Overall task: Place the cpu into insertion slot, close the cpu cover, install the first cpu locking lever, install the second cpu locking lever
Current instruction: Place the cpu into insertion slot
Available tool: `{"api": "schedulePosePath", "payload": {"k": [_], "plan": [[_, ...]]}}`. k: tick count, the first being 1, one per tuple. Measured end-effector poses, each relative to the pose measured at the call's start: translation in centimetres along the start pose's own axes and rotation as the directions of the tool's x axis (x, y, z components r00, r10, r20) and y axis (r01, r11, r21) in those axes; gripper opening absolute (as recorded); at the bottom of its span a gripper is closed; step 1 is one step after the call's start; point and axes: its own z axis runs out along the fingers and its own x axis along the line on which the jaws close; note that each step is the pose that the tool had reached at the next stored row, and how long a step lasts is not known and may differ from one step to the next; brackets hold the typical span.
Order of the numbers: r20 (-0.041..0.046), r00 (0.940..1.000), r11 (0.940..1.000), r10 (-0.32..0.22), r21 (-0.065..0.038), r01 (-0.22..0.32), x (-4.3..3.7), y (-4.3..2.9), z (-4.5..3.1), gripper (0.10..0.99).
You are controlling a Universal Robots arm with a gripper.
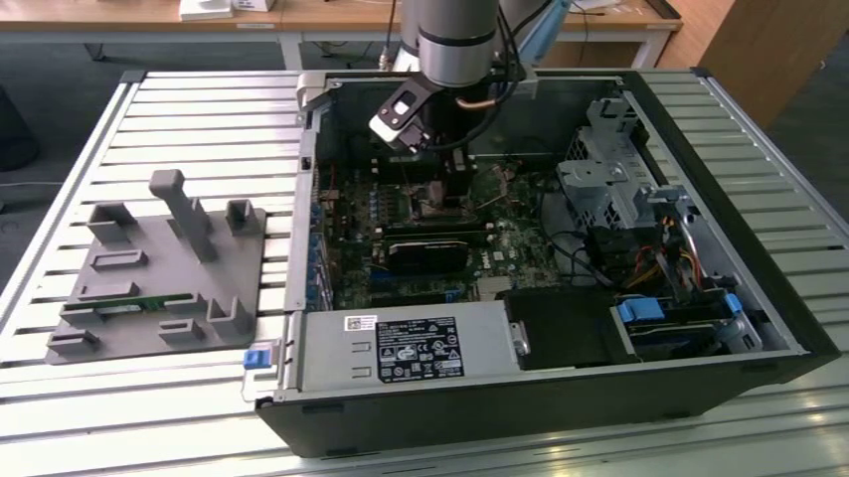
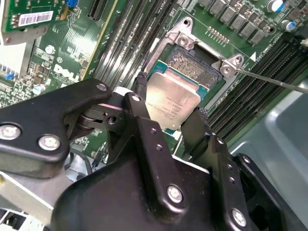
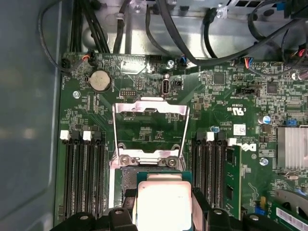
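**Chip in my claw, poised over the open socket**

I am gripping the cpu by two opposite edges, my claw closed on it, one black finger pressing each side. The chip is sitting flat, silver top facing up toward the wrist.

The insertion slot is lying directly beneath and slightly ahead of the chip. In the second wrist view the slot's far strip of contacts is showing past the chip's leading edge, so I am judging the chip not fully squared over it. I cannot tell whether it is touching the slot or hanging just above. The chip is close to square, with no real long axis, and its edges are running roughly parallel to the slot's rim.

The cpu cover is standing swung open beyond the slot, leaving the slot uncovered.

Memory slots are flanking the slot on the green motherboard. The open computer case is lying on a slatted metal worktop, with a grey fixture well apart on the exterior view's left.
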Motion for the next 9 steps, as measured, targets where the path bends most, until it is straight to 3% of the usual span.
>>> {"api": "schedulePosePath", "payload": {"k": [9], "plan": [[0.0001,1.0,1.0,0.0,0.0,0.0,0.27,-0.15,0.73,0.537]]}}
